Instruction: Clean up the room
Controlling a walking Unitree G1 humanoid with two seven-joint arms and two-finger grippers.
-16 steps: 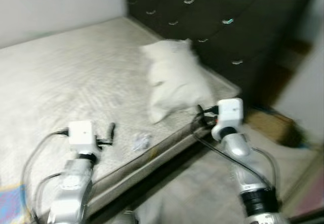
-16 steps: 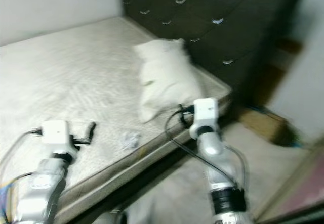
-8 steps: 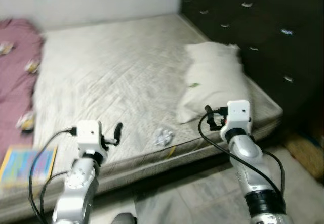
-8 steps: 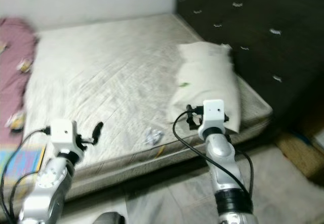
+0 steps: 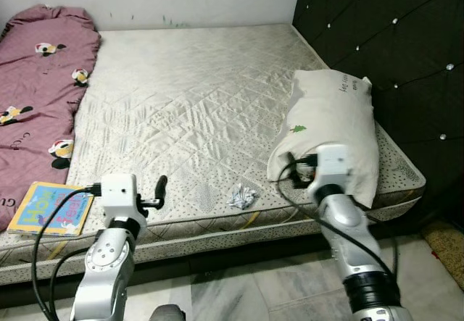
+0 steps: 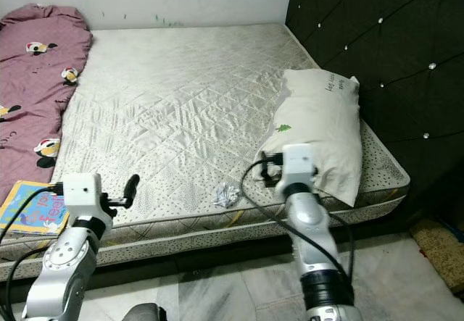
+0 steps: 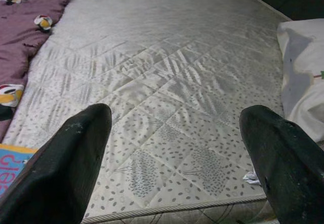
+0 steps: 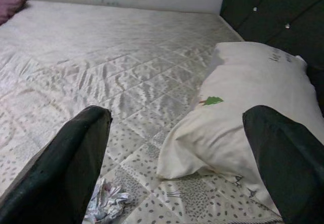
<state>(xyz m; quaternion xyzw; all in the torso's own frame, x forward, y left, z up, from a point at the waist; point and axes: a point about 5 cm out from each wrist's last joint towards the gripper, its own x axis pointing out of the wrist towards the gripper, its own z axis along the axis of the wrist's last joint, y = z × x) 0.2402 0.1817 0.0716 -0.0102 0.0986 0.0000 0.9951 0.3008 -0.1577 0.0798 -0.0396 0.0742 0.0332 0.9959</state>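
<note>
Two grippers are raised before the bed (image 5: 188,111), both with fingers spread wide and holding nothing. The left gripper (image 7: 172,163) hovers at the near edge of the bed, and the right gripper (image 8: 177,168) hovers at that same edge, closer to the pillow (image 5: 337,136).

Relative to the bed: a crumpled scrap of paper (image 5: 242,196) lies on the mattress close to its near edge, between the two grippers and just beside the pillow's lower corner. The pillow lies lengthwise along the side next to the dark tufted headboard (image 5: 391,53). A maroon blanket (image 5: 36,82) with cartoon prints covers the side far from the headboard, and a colourful book (image 5: 51,206) rests at the near corner on that side.

Judging by the pose, the robot is at the approach step, facing the bed and picking a first item; nothing is grasped yet. The paper scrap looks like the likeliest target, since it is plain litter and within reach. The next move calls for the right gripper to descend over the scrap, centre it between the fingers and close gently, as crumpled paper is light and may slide on the quilted surface.
</note>
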